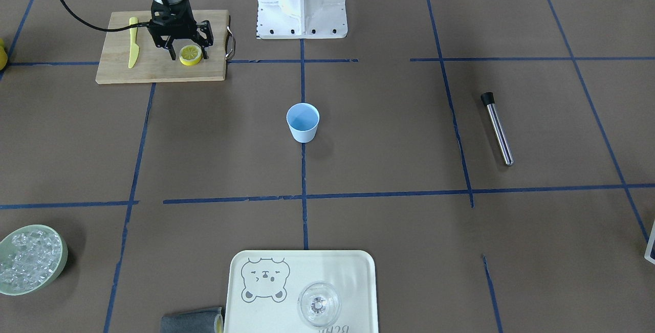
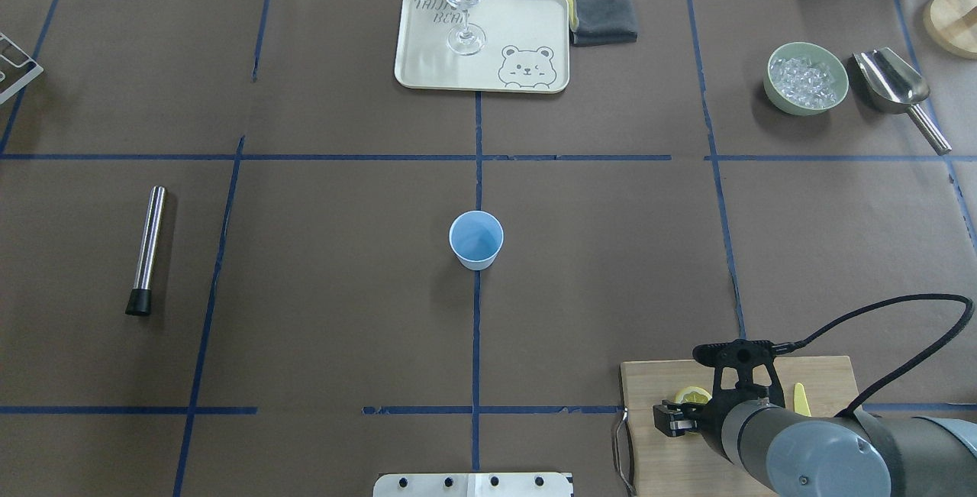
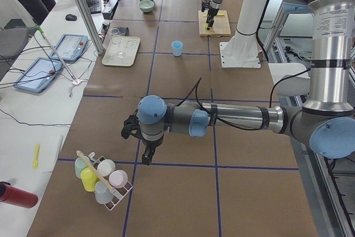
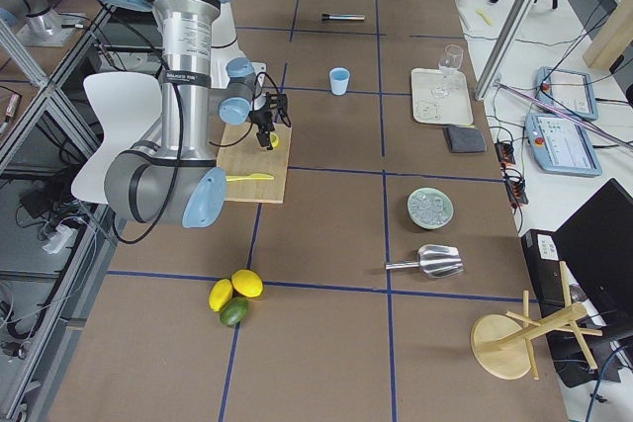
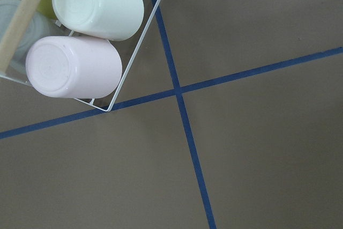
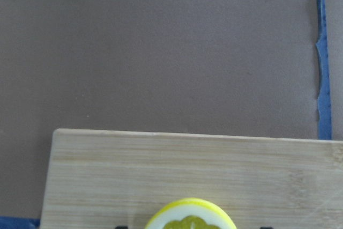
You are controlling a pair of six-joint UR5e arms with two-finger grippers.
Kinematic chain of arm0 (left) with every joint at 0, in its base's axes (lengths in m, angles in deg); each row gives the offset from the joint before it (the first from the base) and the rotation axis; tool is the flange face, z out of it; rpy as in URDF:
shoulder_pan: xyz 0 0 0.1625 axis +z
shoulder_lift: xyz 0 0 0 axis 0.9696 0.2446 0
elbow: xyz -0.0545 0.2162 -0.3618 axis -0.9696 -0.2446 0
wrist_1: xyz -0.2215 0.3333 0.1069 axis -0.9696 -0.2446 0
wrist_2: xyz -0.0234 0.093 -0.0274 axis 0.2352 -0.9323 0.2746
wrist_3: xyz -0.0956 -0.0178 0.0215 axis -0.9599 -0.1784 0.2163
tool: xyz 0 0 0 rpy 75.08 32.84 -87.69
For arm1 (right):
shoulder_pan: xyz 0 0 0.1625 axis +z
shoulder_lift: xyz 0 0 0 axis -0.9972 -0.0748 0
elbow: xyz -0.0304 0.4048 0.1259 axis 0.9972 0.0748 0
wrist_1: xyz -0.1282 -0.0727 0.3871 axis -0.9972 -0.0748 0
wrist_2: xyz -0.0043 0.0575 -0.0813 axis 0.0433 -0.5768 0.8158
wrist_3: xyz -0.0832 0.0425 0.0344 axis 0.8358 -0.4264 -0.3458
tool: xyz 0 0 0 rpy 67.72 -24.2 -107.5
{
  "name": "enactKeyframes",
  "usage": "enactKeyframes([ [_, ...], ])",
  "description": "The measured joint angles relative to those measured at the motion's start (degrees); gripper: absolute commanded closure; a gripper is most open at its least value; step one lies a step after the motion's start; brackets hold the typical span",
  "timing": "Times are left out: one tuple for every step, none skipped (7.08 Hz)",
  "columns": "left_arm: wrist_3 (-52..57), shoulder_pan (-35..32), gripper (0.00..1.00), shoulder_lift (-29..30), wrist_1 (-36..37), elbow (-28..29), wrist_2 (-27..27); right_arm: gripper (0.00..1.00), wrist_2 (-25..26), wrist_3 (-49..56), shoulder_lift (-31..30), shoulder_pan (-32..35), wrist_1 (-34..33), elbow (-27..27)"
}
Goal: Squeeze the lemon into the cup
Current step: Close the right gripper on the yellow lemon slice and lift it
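Note:
The lemon (image 1: 190, 55) half lies cut face up on the wooden cutting board (image 1: 153, 69). It also shows in the right wrist view (image 6: 190, 217) and the overhead view (image 2: 691, 395). My right gripper (image 1: 188, 57) is down at the board, open, its fingers straddling the lemon; I cannot tell if they touch it. The light blue cup (image 1: 302, 122) stands upright and empty at the table's middle (image 2: 475, 240), well apart from the board. My left gripper (image 3: 145, 156) hangs over the table's far end by a cup rack; it is open.
A yellow plastic knife (image 1: 133, 49) lies on the board. A clear glass (image 1: 318, 304) stands on a cream tray (image 1: 358, 271). A green bowl of ice (image 1: 28, 259), a metal scoop (image 2: 893, 85) and a steel muddler (image 1: 497, 128) lie around. A wire rack of cups (image 5: 80, 63) sits under the left wrist.

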Motion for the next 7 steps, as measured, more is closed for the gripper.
enactKeyframes([
  [0.0,0.0,0.00,0.0,0.0,0.0,0.0,0.22,0.0,0.0,0.1,0.0,0.1,0.1],
  [0.0,0.0,0.00,0.0,0.0,0.0,-0.1,0.32,-0.1,0.0,0.2,0.0,0.0,0.2],
  [0.0,0.0,0.00,0.0,0.0,0.0,-0.1,0.69,-0.1,0.0,0.3,0.0,0.0,0.2],
  [0.0,0.0,0.00,-0.1,0.0,-0.1,-0.1,0.99,-0.1,0.0,0.4,0.0,0.1,0.1],
  [0.0,0.0,0.00,-0.1,0.0,-0.1,-0.1,1.00,-0.2,0.0,0.4,0.0,0.0,0.0],
  [0.0,0.0,0.00,-0.1,0.0,-0.1,-0.1,1.00,-0.2,0.0,0.4,0.0,0.0,-0.1],
  [0.0,0.0,0.00,-0.1,0.0,-0.1,-0.1,1.00,-0.1,0.0,0.4,0.1,0.0,-0.2],
])
